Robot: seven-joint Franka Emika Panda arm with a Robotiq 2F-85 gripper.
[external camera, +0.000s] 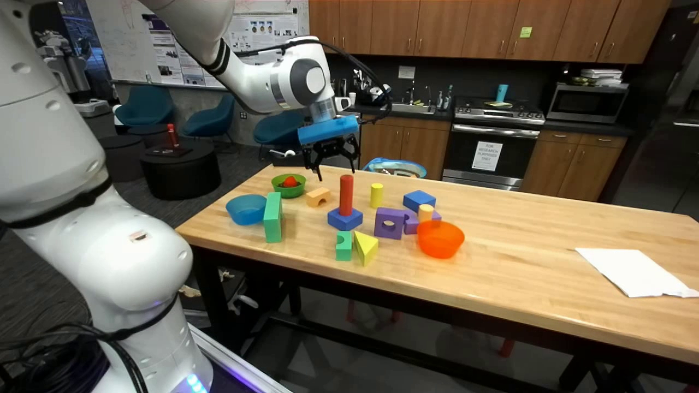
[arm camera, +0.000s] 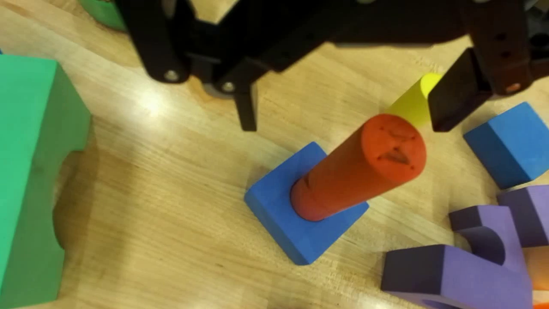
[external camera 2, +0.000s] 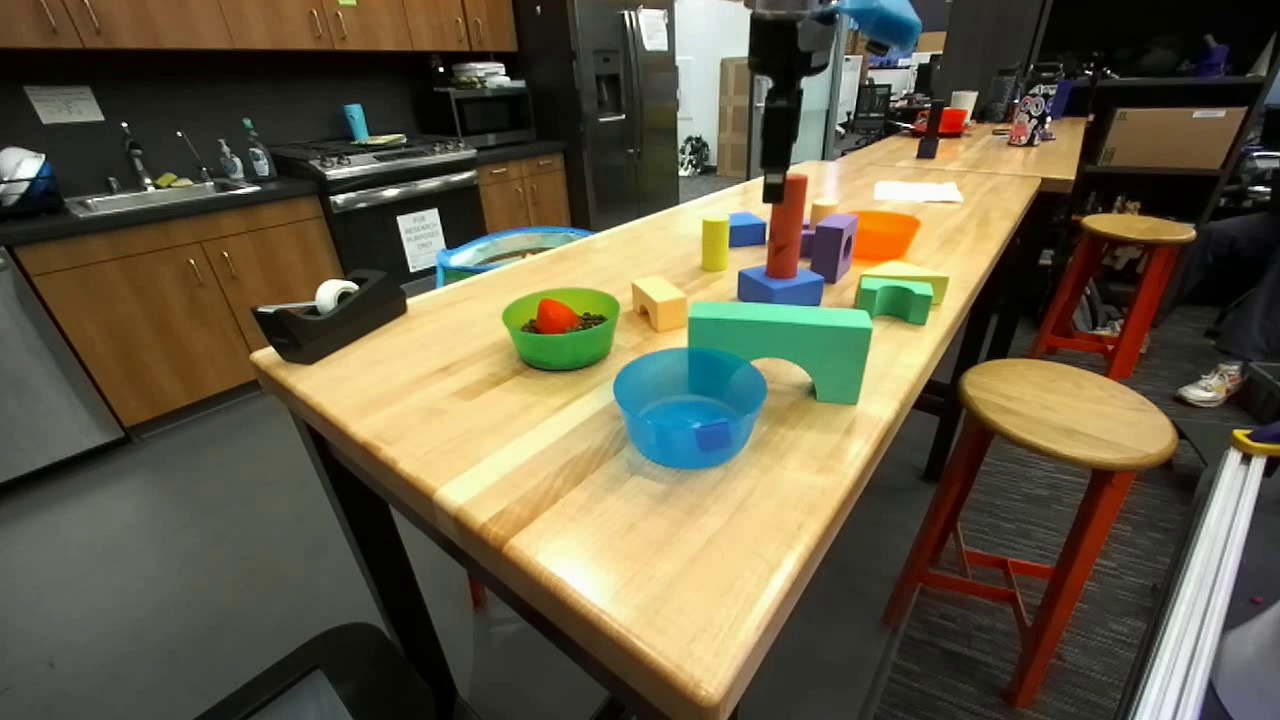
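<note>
My gripper [external camera: 337, 173] is open and empty, above the table. In the wrist view its two fingers stand wide apart [arm camera: 345, 128]. Nearest to it is a tall red cylinder [arm camera: 356, 176], standing upright on a flat blue block [arm camera: 283, 227]. The cylinder's top shows just below and between the fingertips, closer to the right finger in the wrist view. In an exterior view the gripper's finger [external camera 2: 775, 185] overlaps the top of the red cylinder [external camera 2: 787, 230]; contact cannot be told. A yellow cylinder [arm camera: 407, 103] is partly hidden behind the right finger.
Around them stand a green arch [external camera 2: 780, 325], an orange arch [external camera: 318, 197], purple blocks [external camera: 389, 224], a blue block [external camera: 419, 200], a yellow triangle [external camera: 366, 247] and a small green block [external camera: 343, 246]. Blue [external camera 2: 690, 410], green [external camera 2: 560, 345] and orange [external camera: 440, 240] bowls stand nearby.
</note>
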